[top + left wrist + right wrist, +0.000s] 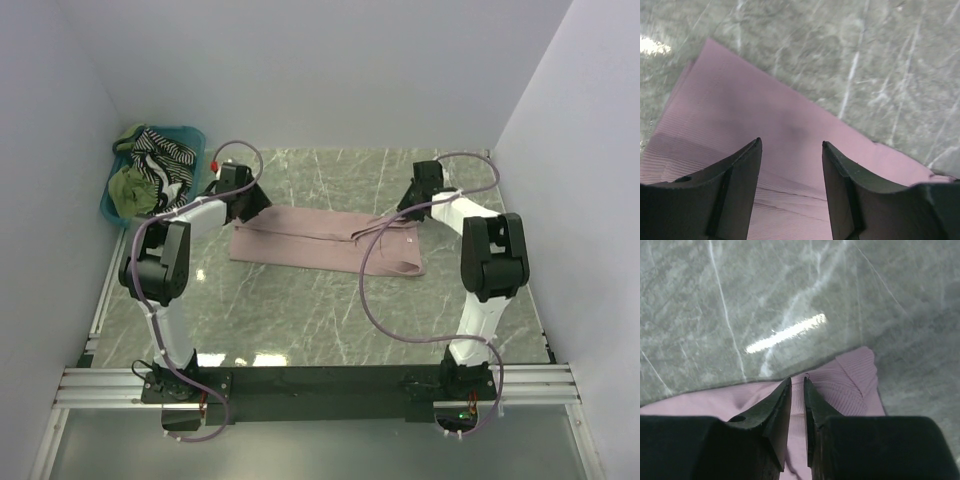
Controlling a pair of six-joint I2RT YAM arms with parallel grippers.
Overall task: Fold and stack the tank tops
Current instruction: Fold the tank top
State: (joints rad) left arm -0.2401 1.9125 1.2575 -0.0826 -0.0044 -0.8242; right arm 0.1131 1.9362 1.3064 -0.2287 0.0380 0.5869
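The dusty pink tank top (320,240) lies folded into a long band across the middle of the marble table. My left gripper (245,205) is open just above its left end, with pink cloth (740,100) showing between the spread fingers (740,170). My right gripper (418,205) is at the band's far right edge, its jaws nearly together on a pinch of the pink cloth (850,385). The gripper (797,380) sits low on the table. A black-and-white striped top (165,150) and an olive green top (132,188) lie heaped in the basket.
A teal plastic basket (190,135) stands in the far left corner against the white walls. Purple cables loop from both arms over the table. Bare marble (330,320) lies in front of the pink band.
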